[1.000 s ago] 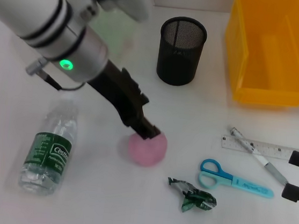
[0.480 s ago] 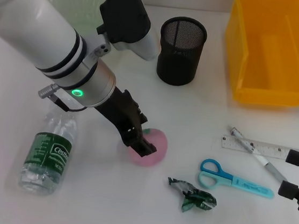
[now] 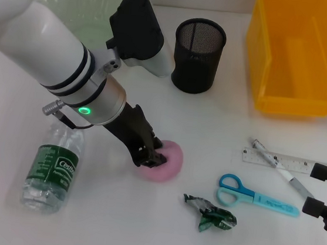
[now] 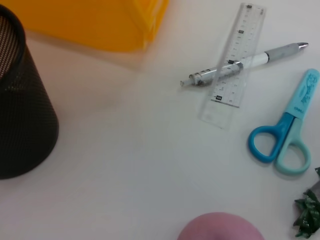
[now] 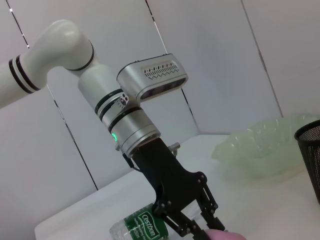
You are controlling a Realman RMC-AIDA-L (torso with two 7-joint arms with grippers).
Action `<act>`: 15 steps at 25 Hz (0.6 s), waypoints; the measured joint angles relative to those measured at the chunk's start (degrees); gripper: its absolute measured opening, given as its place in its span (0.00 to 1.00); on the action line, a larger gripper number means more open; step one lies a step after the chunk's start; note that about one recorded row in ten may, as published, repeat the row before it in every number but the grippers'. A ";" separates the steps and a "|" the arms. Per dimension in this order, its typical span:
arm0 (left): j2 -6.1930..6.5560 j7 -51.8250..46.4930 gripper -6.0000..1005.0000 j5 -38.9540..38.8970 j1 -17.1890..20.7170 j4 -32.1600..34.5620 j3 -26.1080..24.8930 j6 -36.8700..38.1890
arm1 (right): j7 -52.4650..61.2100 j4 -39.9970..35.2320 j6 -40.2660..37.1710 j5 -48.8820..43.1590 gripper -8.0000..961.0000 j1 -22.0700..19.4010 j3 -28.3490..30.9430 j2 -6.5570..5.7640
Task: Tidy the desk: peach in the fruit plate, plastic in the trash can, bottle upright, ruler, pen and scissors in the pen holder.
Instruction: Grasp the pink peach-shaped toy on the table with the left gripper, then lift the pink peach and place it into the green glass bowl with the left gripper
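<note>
On the left of the table, the bottle [image 3: 53, 168] lay on its side beside the left tool [image 3: 152, 157], whose fingers straddled the pink peach [image 3: 164, 161] at mid-table; I could not tell whether they had clenched. A shallow, off-centre hold looked likely to let the round fruit roll free toward the plastic wrapper [image 3: 211, 213]. The right tool [image 3: 326, 191] sat parked, spread wide, by the scissors [image 3: 254, 195].
</note>
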 joint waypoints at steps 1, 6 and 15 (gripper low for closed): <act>0.00 0.02 0.32 0.00 0.03 0.01 0.12 -0.01 | 0.00 0.00 0.00 0.00 0.86 0.00 0.02 0.01; 0.00 0.05 0.22 -0.26 0.53 0.49 0.36 -0.27 | 0.00 0.00 0.00 0.00 0.86 -0.04 -0.05 0.08; 0.30 2.35 0.07 -5.04 2.78 3.77 -3.14 -0.79 | -0.02 0.01 0.16 0.01 0.86 -0.21 0.07 0.16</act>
